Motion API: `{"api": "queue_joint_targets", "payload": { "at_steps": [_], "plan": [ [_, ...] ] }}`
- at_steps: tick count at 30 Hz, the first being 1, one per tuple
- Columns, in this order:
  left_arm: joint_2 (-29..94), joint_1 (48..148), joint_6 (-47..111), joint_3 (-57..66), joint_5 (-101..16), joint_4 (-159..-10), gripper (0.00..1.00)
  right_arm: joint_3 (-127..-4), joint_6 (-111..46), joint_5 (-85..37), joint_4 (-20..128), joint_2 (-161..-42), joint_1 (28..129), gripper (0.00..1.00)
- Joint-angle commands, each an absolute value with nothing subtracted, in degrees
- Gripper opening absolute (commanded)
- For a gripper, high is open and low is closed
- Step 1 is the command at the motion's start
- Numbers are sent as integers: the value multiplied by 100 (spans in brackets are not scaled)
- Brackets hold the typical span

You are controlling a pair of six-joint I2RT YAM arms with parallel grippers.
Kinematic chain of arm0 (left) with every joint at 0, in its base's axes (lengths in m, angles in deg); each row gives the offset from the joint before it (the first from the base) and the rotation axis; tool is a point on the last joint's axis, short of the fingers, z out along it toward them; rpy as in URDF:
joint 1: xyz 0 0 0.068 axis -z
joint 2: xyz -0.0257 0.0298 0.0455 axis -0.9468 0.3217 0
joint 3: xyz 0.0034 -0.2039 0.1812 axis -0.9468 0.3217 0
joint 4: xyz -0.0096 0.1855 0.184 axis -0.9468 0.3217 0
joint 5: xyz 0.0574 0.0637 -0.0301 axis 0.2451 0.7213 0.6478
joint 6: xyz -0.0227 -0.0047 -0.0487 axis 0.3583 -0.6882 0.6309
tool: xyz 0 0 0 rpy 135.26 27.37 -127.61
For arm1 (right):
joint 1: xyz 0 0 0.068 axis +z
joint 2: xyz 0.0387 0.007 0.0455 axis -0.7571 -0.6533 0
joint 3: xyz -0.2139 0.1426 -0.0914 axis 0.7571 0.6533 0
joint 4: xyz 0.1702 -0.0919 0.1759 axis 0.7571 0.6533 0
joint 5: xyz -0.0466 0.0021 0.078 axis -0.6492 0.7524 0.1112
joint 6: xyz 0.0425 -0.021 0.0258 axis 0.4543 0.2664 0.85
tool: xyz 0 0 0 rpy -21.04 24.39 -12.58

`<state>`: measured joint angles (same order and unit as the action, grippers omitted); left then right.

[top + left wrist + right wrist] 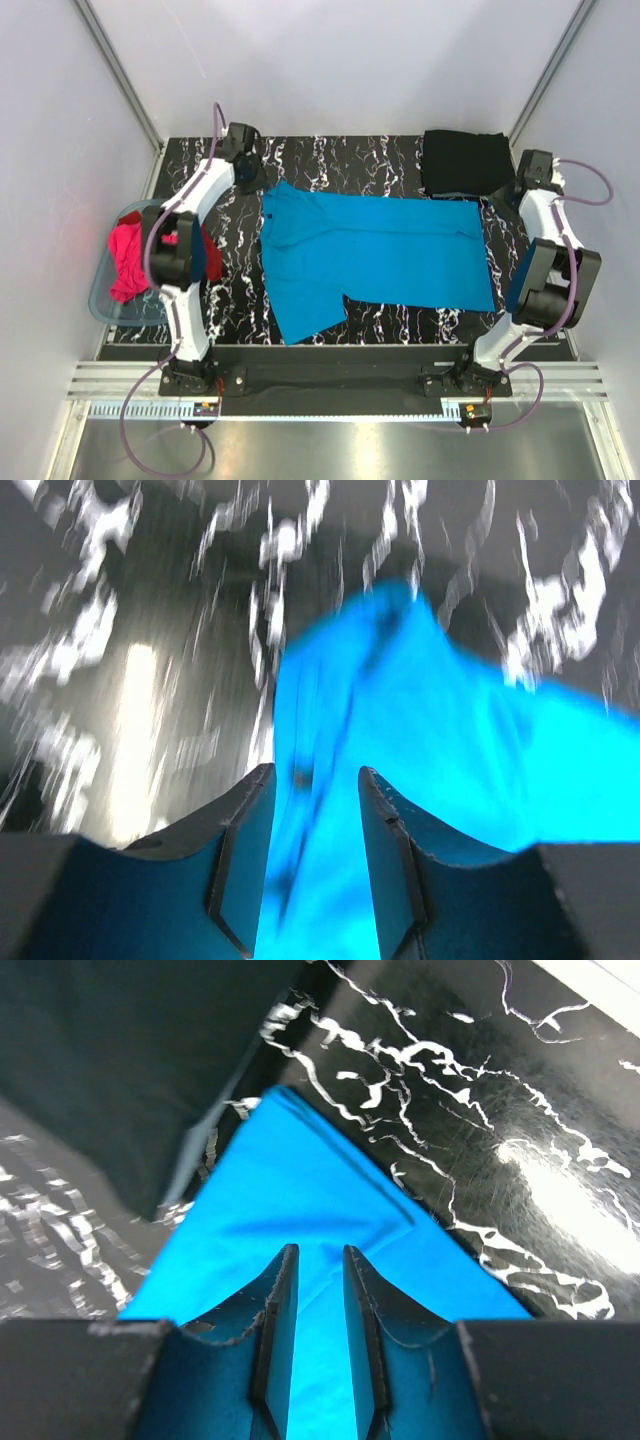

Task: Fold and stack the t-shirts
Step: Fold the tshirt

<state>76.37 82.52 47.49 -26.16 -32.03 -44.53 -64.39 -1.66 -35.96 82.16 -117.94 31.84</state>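
The left gripper (315,772) and right gripper (319,1252) each have fingers a little apart at a far corner of the blue shirt (380,250). I cannot tell if they pinch it. The shirt lies spread on the table (330,160). I think the fold is just starting. Next, both corners need lifting together.

The turquoise t-shirt (380,250) was seen as soft, matt cloth, lightly creased. The black t-shirt (462,162) was shown as matt cloth too. The tabletop (400,155) was finished smooth and glossy, black with white marble veining, with glare reflected. The tub (100,300) was made of translucent pale-blue plastic. Pale ribbed metal was seen on the rail (560,382).
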Motion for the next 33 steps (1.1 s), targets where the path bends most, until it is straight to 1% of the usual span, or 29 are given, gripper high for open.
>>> {"api": "queue_joint_targets", "payload": {
  "at_steps": [1, 2, 3, 4, 5, 6, 8, 9, 10, 11, 15, 19, 24, 33],
  "plan": [
    [5837, 8678, 4488, -1440, -3111, -4341, 44, -6502, -261, -3465, 8541, -11316, 3172, 31],
    [5556, 8844, 4497, -706, -3033, -4385, 44, -6449, -244, -3367, 8549, -11263, 3181, 31],
    [5022, 9238, 4471, -385, -2971, -4412, 44, -6353, -209, -3279, 8540, -11158, 3181, 31],
    [4808, 9459, 4401, -77, -2927, -4403, 44, -6309, -209, -3217, 8523, -11113, 3181, 31],
    [4554, 9696, 4357, 509, -2874, -4403, 44, -6273, -191, -3130, 8514, -11052, 3181, 31],
    [4342, 10195, 4304, 776, -2848, -4325, 44, -6212, -200, -3129, 8497, -10956, 3181, 31],
    [3692, 10715, 4321, 1520, -2742, -4228, 44, -6150, -191, -2910, 8435, -10824, 3181, 31],
    [3498, 11249, 4338, 1743, -2768, -4227, 44, -6098, -200, -2874, 8400, -10736, 3181, 31],
    [3166, 11524, 4399, 1936, -2803, -4227, 44, -6080, -191, -2822, 8382, -10692, 3181, 31],
    [3075, 12084, 4444, 2208, -2856, -4254, 45, -6062, -191, -2734, 8339, -10665, 3181, 31],
    [2951, 13132, 4567, 2571, -2514, -4367, 48, -5957, -174, -2523, 8268, -10551, 3181, 31],
    [3179, 13565, 4323, 2729, -2461, -4754, 51, -5887, -173, -2373, 8242, -10401, 3181, 31],
    [4013, 13838, 4145, 2642, -2707, -4922, 49, -5799, -200, -2391, 8233, -10217, 3181, 31],
    [4190, 13953, 4268, 2861, -2417, -5045, 49, -5754, -147, -2417, 8206, -10173, 3181, 32]
  ]
}}
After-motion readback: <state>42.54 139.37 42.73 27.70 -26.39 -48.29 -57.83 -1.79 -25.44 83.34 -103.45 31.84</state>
